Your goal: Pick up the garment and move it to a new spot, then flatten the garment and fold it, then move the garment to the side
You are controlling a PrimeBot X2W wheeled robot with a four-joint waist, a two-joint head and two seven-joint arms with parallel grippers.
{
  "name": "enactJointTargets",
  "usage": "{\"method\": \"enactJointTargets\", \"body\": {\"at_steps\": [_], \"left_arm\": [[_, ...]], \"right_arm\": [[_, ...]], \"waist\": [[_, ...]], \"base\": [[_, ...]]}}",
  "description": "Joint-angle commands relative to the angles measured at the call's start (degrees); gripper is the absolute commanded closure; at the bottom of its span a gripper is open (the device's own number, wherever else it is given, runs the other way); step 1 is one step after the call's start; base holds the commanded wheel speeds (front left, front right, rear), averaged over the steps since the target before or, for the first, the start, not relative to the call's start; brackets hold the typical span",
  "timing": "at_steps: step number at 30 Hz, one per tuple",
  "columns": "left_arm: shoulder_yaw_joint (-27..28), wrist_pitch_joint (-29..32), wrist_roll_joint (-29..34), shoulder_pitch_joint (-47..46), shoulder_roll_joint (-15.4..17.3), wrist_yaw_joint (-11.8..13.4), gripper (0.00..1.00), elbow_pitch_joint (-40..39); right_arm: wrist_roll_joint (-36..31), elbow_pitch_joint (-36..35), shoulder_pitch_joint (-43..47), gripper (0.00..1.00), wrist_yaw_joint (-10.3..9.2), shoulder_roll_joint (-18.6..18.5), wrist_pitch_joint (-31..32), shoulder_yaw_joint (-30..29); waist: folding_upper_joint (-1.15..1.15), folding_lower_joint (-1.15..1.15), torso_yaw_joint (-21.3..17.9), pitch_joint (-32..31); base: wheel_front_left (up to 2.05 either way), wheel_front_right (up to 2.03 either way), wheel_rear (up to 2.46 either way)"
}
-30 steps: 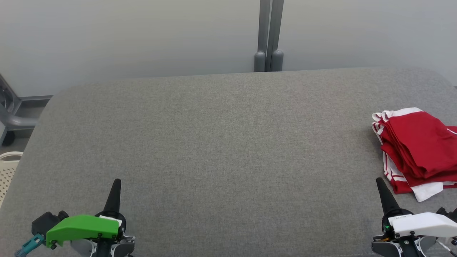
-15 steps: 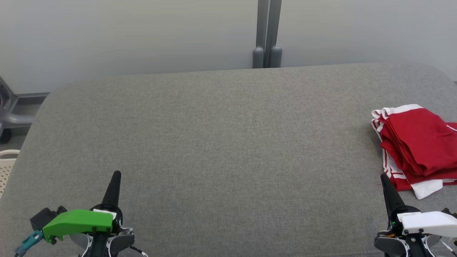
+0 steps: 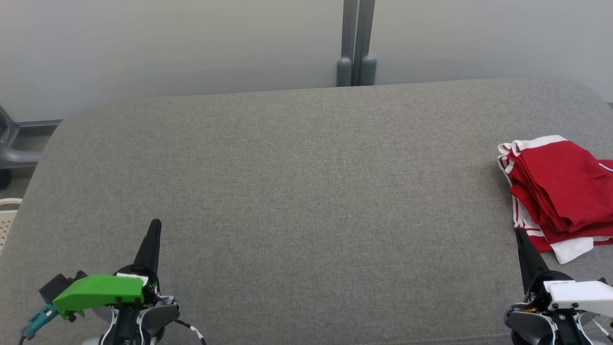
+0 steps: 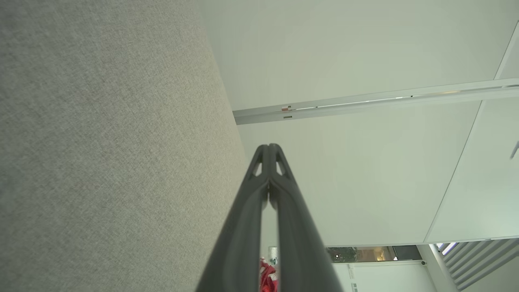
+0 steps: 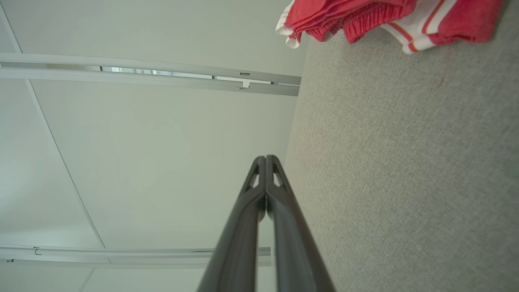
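Observation:
The garment is a red piece with white stripes and trim, folded into a pile at the right edge of the grey table. Its edge also shows at the top of the right wrist view, garment. My right gripper is shut and empty, its tip just below the pile's near-left corner; whether it touches the cloth I cannot tell. My left gripper is shut and empty at the lower left, far from the garment. Both pairs of fingers are pressed together, left gripper and right gripper.
A grey double post stands behind the table's far edge against a pale wall. A white perforated basket and grey frame parts sit off the table's left side.
The whole head picture has shifted upward, so the camera has moved. Both grippers stay shut, and the garment lies as before.

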Motion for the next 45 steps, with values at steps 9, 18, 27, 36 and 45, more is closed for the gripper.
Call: {"method": "enactJointTargets", "body": {"at_steps": [9, 18, 27, 36, 45], "left_arm": [[0.9, 1.1, -4.3, -2.2, -0.2, -0.8, 1.00, -0.3], [1.2, 1.8, -6.4, -2.5, -0.4, -1.1, 1.00, -0.2], [1.2, 1.7, -6.4, -2.5, -0.3, -1.1, 1.00, -0.2], [1.2, 1.7, -6.4, -2.5, -0.3, -1.1, 1.00, -0.2], [1.2, 1.7, -6.4, -2.5, -0.3, -1.1, 1.00, -0.2]], "right_arm": [[4.5, -0.9, -0.7, 1.00, 0.02, -0.4, 0.7, -0.7], [7.0, -1.2, -0.9, 1.00, 0.02, -0.4, 1.0, -1.0], [7.0, -1.2, -0.9, 1.00, 0.02, -0.4, 1.0, -1.0], [7.0, -1.2, -0.9, 1.00, 0.02, -0.4, 1.0, -1.0], [7.0, -1.2, -0.8, 1.00, 0.02, -0.4, 1.0, -1.0]], "waist": [[0.00, 0.00, -0.3, 0.6], [0.00, 0.00, -0.4, 1.1], [0.00, 0.00, -0.4, 1.1], [0.00, 0.00, -0.4, 1.1], [0.00, 0.00, -0.4, 1.1]], "base": [[0.00, 0.00, 0.00], [0.00, 0.00, 0.00], [0.00, 0.00, 0.00], [0.00, 0.00, 0.00], [0.00, 0.00, 0.00]]}}
